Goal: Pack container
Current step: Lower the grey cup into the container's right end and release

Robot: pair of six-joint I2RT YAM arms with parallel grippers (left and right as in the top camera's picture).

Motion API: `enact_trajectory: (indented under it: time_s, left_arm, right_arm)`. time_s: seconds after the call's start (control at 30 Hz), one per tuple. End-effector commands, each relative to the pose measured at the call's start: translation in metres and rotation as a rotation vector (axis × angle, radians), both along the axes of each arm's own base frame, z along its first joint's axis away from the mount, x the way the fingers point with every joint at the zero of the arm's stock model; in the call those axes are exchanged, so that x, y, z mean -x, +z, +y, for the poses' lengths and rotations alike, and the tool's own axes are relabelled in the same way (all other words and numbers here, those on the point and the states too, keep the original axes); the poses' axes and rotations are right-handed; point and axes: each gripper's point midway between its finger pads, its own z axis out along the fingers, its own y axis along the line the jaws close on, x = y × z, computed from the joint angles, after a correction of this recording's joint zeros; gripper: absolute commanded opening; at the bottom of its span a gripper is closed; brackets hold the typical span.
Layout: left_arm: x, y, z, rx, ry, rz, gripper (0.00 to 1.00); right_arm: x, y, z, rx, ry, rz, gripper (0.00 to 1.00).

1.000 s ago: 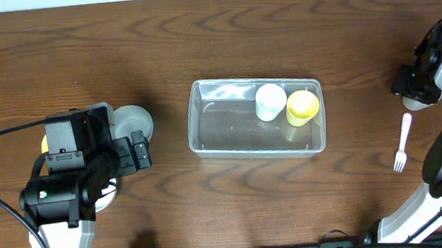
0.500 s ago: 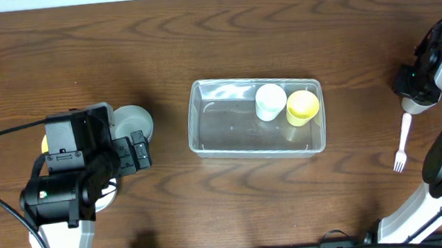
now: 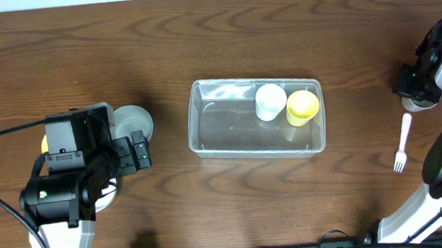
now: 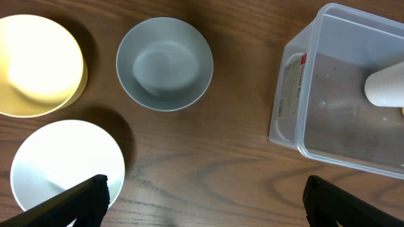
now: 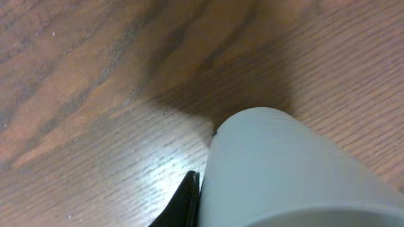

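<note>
The clear container [image 3: 255,118] sat in the middle of the worktop [image 3: 197,30], with a white cup [image 3: 270,101] and a yellow cup [image 3: 302,106] side by side at its right end. Left of it, the left jaws hung spread wide near a grey bowl [image 4: 164,63], a yellow bowl [image 4: 39,66] and a white bowl [image 4: 63,165]. At the far right, the right jaws met a pale grey cup [image 5: 284,170], one finger touching its side; their grip could not be told.
</note>
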Motion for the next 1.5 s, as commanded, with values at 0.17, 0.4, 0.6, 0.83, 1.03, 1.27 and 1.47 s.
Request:
enact_trajectory:
  time_s: [0.17,0.4,0.6,0.83,1.03,1.27,1.47]
  left_arm:
    - [-0.002,0.006,-0.001,0.005,0.003,-0.013,0.98]
    - [-0.002,0.006,-0.001,0.005,0.003,-0.013,0.98]
    - [-0.002,0.006,-0.001,0.005,0.003,-0.012,0.98]
    - [-0.002,0.006,-0.001,0.005,0.003,-0.013,0.98]
    - [-0.002,0.006,-0.001,0.006,0.002,-0.013,0.98]
    - [-0.002,0.006,-0.001,0.006,0.002,-0.011,0.98]
    - [-0.001,0.006,-0.001,0.006,0.002,-0.009,0.98]
  right_arm:
    - [-0.017,0.093,0.06,0.037,0.249,-0.114,0.01]
    - [0.012,0.184,0.179,0.038,0.631,-0.194,0.01]
    - [0.067,0.21,0.267,-0.005,0.898,-0.192,0.01]
    - [0.105,0.168,0.302,-0.067,0.936,-0.032,0.01]
    - [0.123,0.123,0.314,-0.126,0.964,0.045,0.01]
    - [0.121,0.088,0.313,-0.116,0.963,0.044,0.01]
    - [0.114,0.067,0.316,-0.115,0.963,0.026,0.01]
